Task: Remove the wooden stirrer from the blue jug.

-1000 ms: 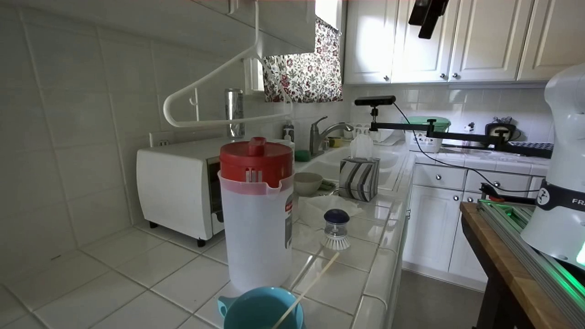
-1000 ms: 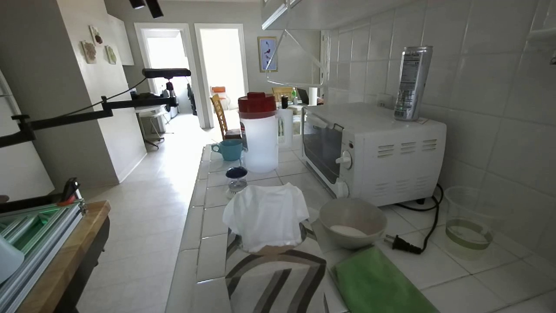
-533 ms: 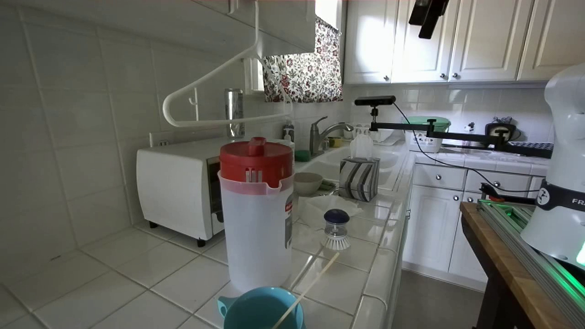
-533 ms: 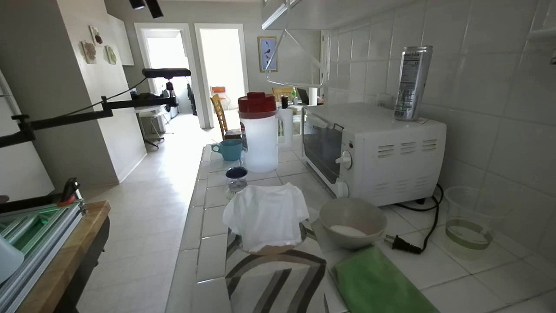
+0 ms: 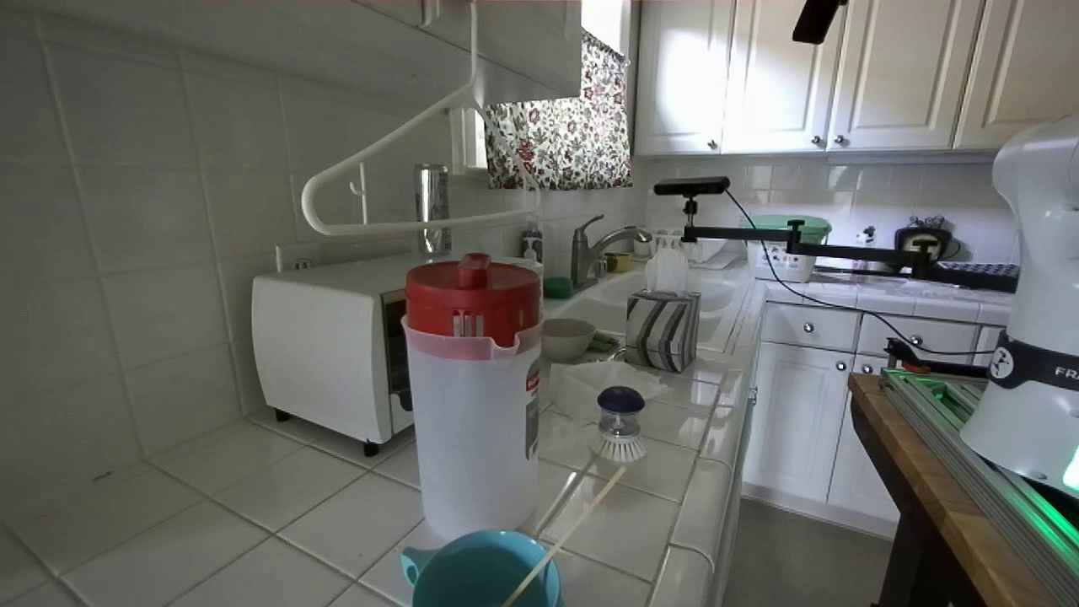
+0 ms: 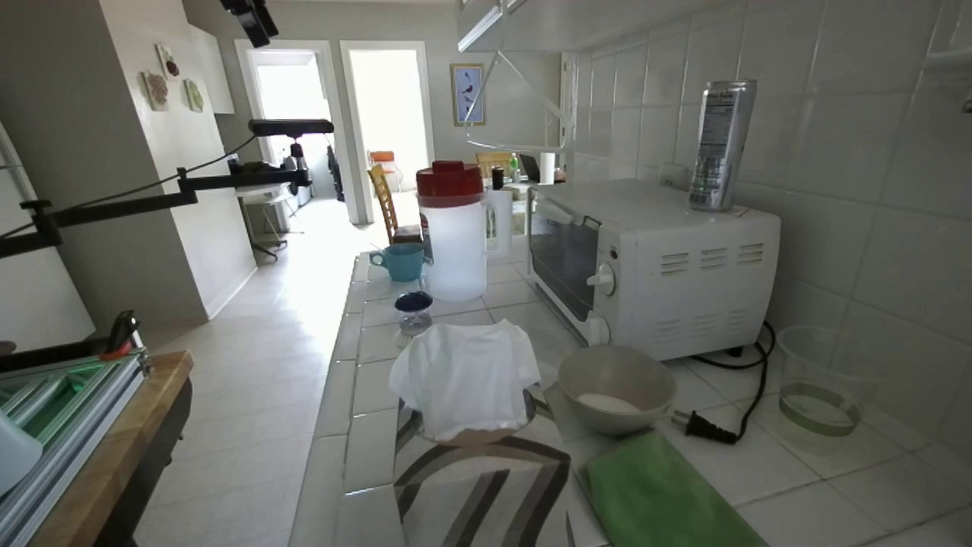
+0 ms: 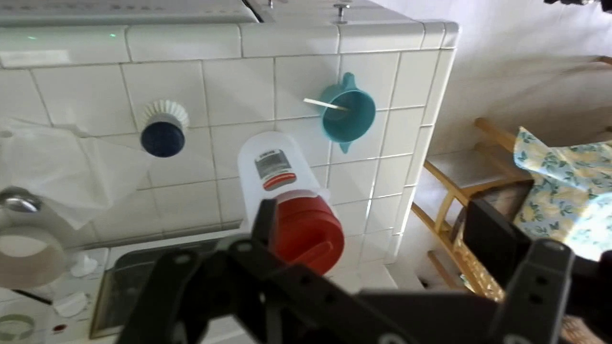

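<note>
leaning wooden stirrer; exterior view crops blue jug
</note>
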